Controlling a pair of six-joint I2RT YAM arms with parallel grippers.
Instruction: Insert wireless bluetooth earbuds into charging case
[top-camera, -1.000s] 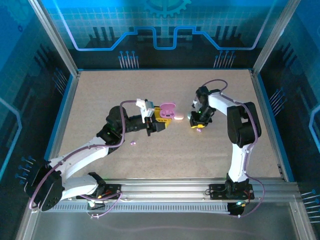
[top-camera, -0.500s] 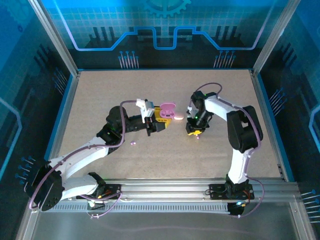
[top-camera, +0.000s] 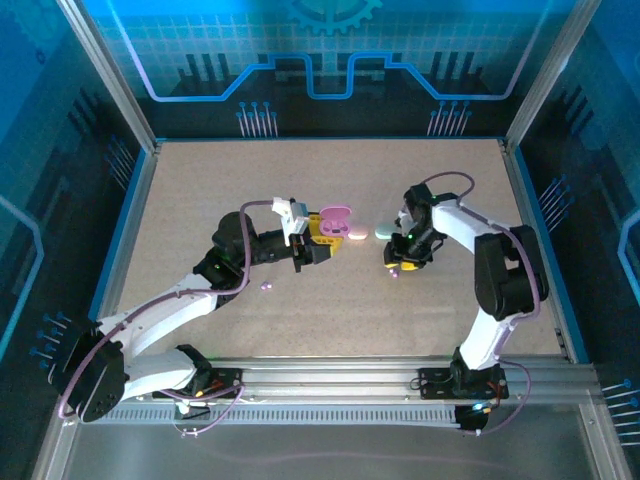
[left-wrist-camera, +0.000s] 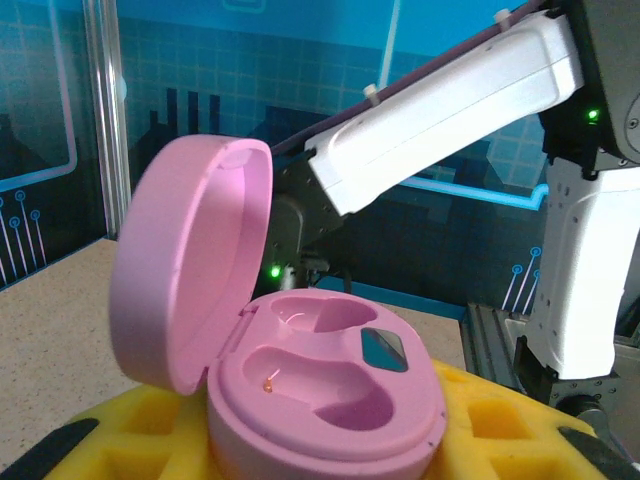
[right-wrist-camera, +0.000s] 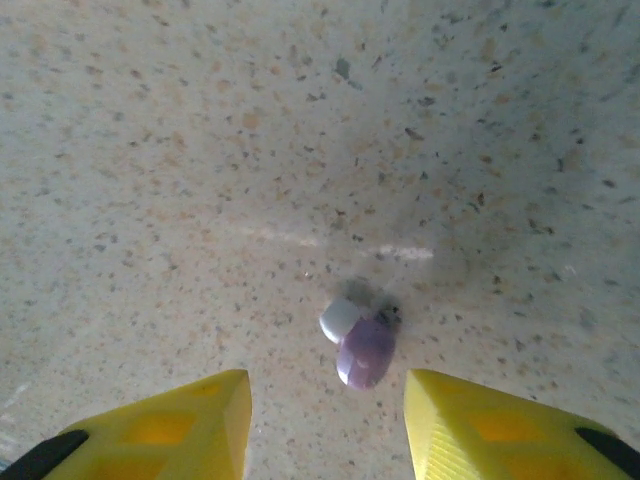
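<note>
Two pincers show from above: your left pincer (top-camera: 322, 243) grips the open pink case (top-camera: 335, 218) mid-counter (top-camera: 200, 180). To its right, your right pincer (top-camera: 395, 260) points down over a purple earbud (top-camera: 396, 272), and a second purple earbud (top-camera: 265, 286) lies nearer, to the left. From your left wrist, the pink case (left-wrist-camera: 330, 390) sits clamped between yellow pads (left-wrist-camera: 500, 430), lid up and both wells empty. From your right wrist, the right pincer (right-wrist-camera: 325, 420) stands spread and empty, with the purple earbud (right-wrist-camera: 366, 351) on the counter just beyond the gap, touching a small white bit (right-wrist-camera: 340, 319).

Purple earbud (right-wrist-camera: 365, 350) with pale tip, lying on speckled table (right-wrist-camera: 180, 140), right tool (right-wrist-camera: 325, 425) spread wide, yellow fingertips (right-wrist-camera: 170, 420) near it
</note>
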